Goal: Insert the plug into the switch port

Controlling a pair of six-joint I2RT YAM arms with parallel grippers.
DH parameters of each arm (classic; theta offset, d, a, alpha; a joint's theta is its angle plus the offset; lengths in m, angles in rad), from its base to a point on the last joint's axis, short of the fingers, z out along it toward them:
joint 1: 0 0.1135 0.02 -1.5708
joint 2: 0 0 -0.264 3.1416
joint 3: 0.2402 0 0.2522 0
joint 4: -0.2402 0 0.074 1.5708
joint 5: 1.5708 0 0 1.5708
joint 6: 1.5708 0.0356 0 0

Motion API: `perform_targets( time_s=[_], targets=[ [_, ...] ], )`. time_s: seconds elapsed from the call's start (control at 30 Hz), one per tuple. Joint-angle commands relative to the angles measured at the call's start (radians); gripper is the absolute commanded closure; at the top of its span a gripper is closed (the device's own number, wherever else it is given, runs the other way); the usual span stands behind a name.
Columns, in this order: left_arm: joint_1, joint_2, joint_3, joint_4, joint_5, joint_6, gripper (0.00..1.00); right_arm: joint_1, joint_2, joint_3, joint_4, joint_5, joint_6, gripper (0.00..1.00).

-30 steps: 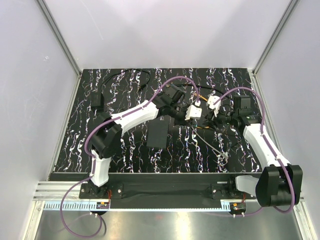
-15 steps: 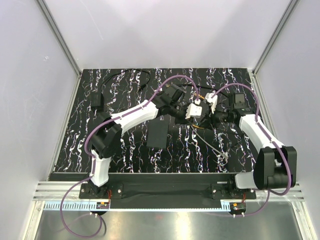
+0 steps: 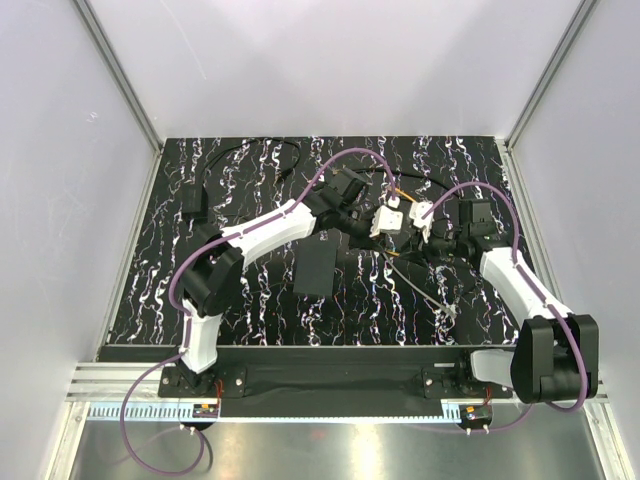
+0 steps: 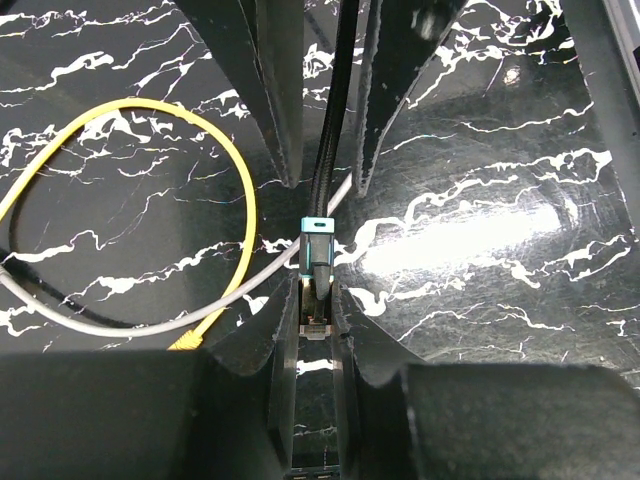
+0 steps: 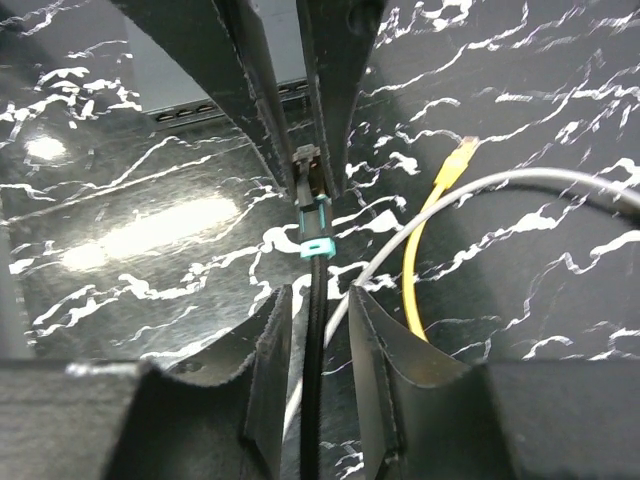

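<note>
My left gripper (image 3: 386, 224) (image 4: 315, 305) is shut on the plug (image 4: 315, 322), a clear connector with a teal boot (image 4: 316, 245) on a black braided cable (image 4: 330, 140). It holds the plug just above the table. My right gripper (image 3: 426, 222) (image 5: 312, 305) faces it with its fingers open, one on each side of the same cable (image 5: 313, 380) and not pinching it. The plug (image 5: 308, 165) shows between the left fingers in the right wrist view. The switch, a flat black box (image 3: 318, 268), lies left of both grippers. Its port edge (image 5: 215, 105) shows behind the left fingers.
A yellow cable (image 4: 245, 200) (image 5: 430, 230) and a grey cable (image 4: 150, 322) (image 5: 520, 180) lie looped on the black marbled table under the grippers. A small black block with a thin cord (image 3: 193, 203) sits at the far left.
My right arm swung in toward the left gripper, then drew back slightly to the right along the cable. The left gripper has hardly moved and keeps the plug.
</note>
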Motion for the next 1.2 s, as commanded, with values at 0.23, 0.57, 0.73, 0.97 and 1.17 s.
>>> perform_targets(
  time_s=[0.23, 0.57, 0.73, 0.97, 1.17],
  targets=[
    [0.006, 0.01, 0.043, 0.004, 0.058, -0.017, 1.0, 0.028, -0.019, -0.018, 0.143, -0.023, -0.069, 0.68],
    [0.007, 0.016, 0.045, 0.0, 0.067, -0.012, 1.0, 0.057, -0.004, -0.021, 0.146, -0.02, -0.097, 0.7],
    [0.007, 0.013, 0.043, 0.0, 0.07, -0.009, 1.0, 0.063, 0.013, -0.016, 0.131, -0.007, -0.124, 0.75],
    [0.009, 0.012, 0.042, -0.003, 0.075, -0.003, 1.0, 0.063, 0.01, -0.027, 0.083, 0.004, -0.175, 0.74],
    [0.009, 0.01, 0.037, -0.003, 0.081, -0.002, 1.0, 0.063, 0.015, -0.027, 0.082, 0.012, -0.19, 0.76]
  ],
)
